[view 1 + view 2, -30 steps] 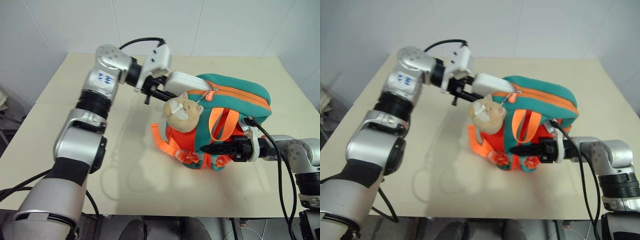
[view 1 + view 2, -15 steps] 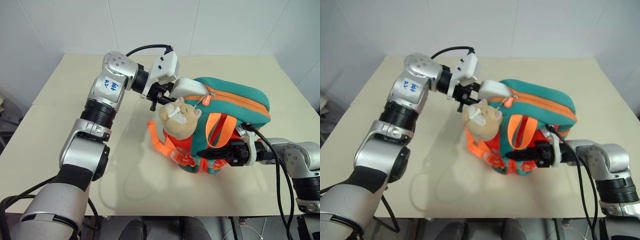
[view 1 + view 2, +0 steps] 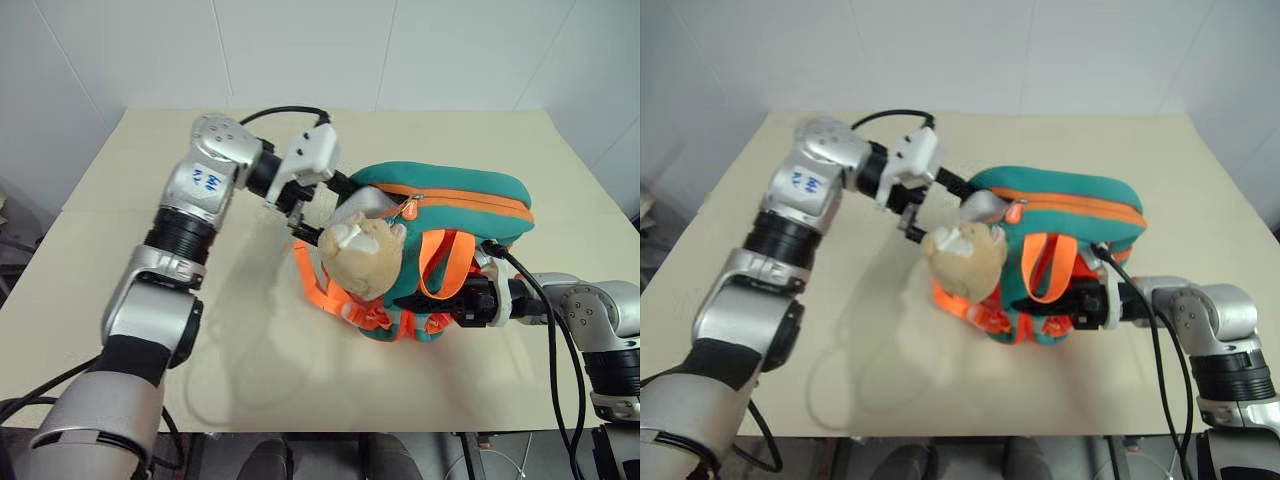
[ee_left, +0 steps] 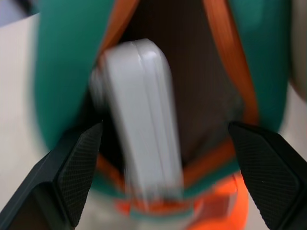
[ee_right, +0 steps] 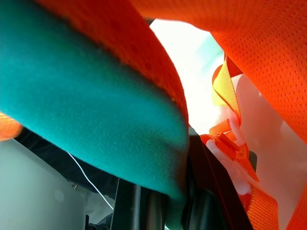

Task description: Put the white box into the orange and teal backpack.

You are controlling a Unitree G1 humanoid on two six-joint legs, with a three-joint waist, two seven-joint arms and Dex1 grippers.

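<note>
While the right gripper [image 3: 478, 300] sits nearest, pinched shut on the teal and orange fabric at the lower side of the orange and teal backpack [image 3: 460, 200], the bag stands on the beige table [image 3: 120, 290] with its orange straps [image 3: 335, 295] spilling toward the front. A tan plush cat charm [image 3: 362, 255] hangs over the bag's face. Just beyond it, the white box [image 4: 144, 115] sits partly inside the bag's open mouth, one rounded end showing between the teal sides. Farther back, the left gripper [image 3: 315, 205] is at that opening, its black fingers [image 4: 76, 167] spread wide on either side of the box, not touching it
</note>
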